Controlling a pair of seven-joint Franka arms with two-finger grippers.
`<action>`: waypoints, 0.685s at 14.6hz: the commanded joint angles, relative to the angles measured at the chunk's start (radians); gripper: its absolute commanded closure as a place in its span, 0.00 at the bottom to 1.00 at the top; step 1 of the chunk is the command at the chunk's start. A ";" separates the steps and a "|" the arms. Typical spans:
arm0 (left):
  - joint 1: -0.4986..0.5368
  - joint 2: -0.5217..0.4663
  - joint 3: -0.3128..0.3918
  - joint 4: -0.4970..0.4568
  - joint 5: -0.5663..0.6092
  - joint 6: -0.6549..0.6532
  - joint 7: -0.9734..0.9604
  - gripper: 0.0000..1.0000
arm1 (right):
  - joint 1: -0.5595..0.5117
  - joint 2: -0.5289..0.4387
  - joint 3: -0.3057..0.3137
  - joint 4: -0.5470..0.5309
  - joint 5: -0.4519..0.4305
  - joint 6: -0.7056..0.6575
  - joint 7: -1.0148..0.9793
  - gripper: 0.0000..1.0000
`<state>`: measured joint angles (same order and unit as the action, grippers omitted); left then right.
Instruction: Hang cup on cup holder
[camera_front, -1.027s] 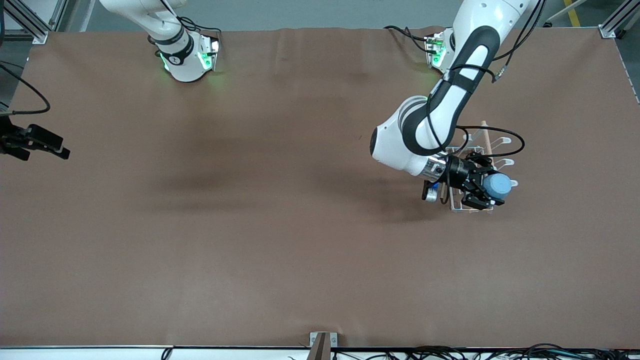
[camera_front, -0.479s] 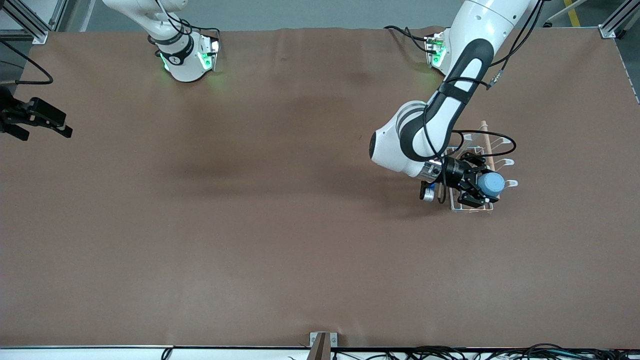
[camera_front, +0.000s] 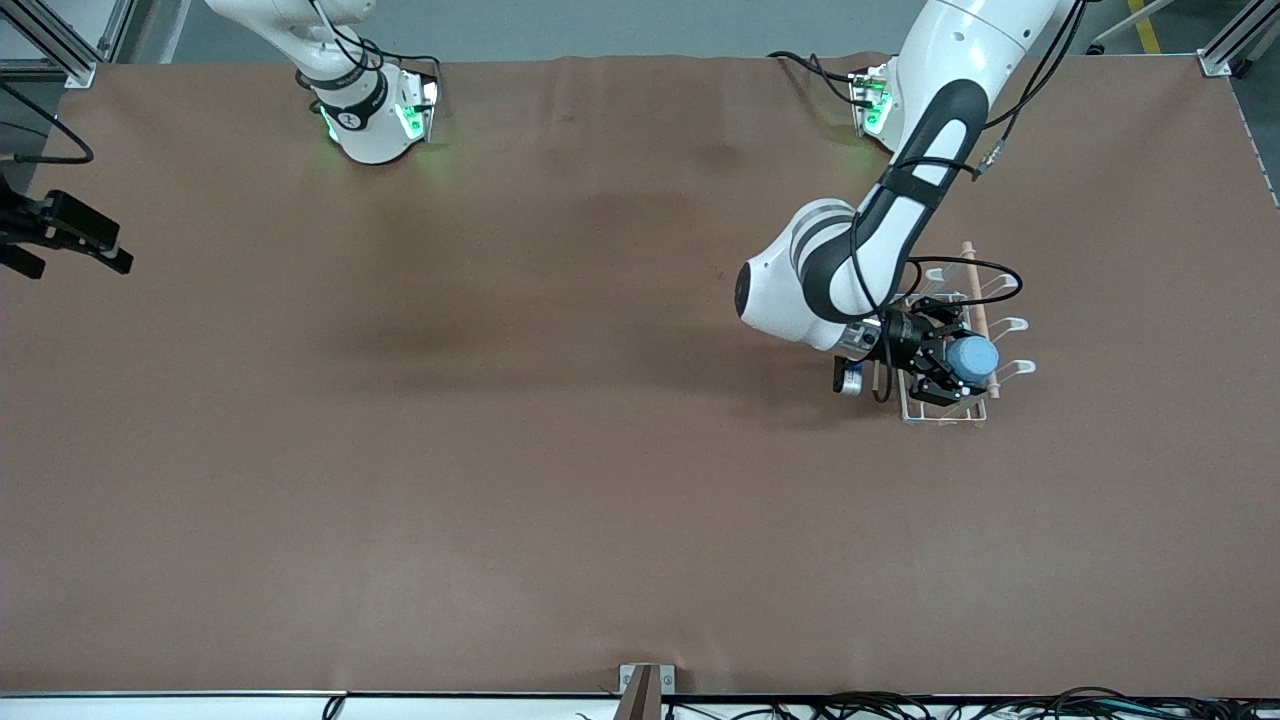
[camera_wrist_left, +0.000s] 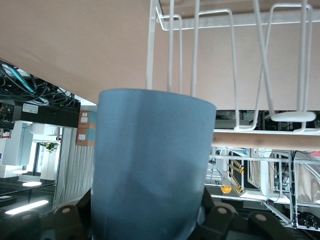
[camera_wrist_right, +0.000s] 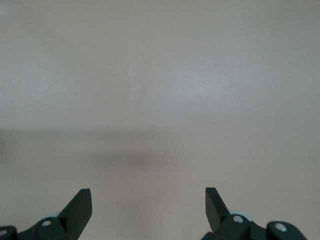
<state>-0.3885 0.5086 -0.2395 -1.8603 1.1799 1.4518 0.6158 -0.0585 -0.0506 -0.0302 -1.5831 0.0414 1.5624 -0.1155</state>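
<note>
Blue cup gripped by left tool over one cup holder, right tool gaping, empty, rising.

cup: matt blue plastic | cup holder: white wire, wooden rod | table: matt brown cloth

Both arms white-shelled with black joint bands; green lights at bases; black cables looped along left arm; left gripper black; right gripper black, silver screws.
</note>
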 joint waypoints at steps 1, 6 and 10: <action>-0.001 -0.009 -0.004 -0.031 -0.008 -0.007 -0.040 0.84 | 0.000 0.000 0.018 0.032 -0.049 -0.044 0.058 0.00; -0.004 0.004 -0.006 -0.036 -0.009 -0.017 -0.160 0.00 | 0.066 0.000 -0.060 0.020 -0.028 -0.039 0.056 0.00; -0.015 0.007 -0.006 -0.034 -0.011 -0.033 -0.228 0.00 | 0.066 0.002 -0.060 0.020 -0.026 -0.035 0.056 0.00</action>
<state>-0.3978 0.5203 -0.2429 -1.8938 1.1784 1.4362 0.4121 -0.0085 -0.0457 -0.0792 -1.5611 0.0166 1.5248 -0.0715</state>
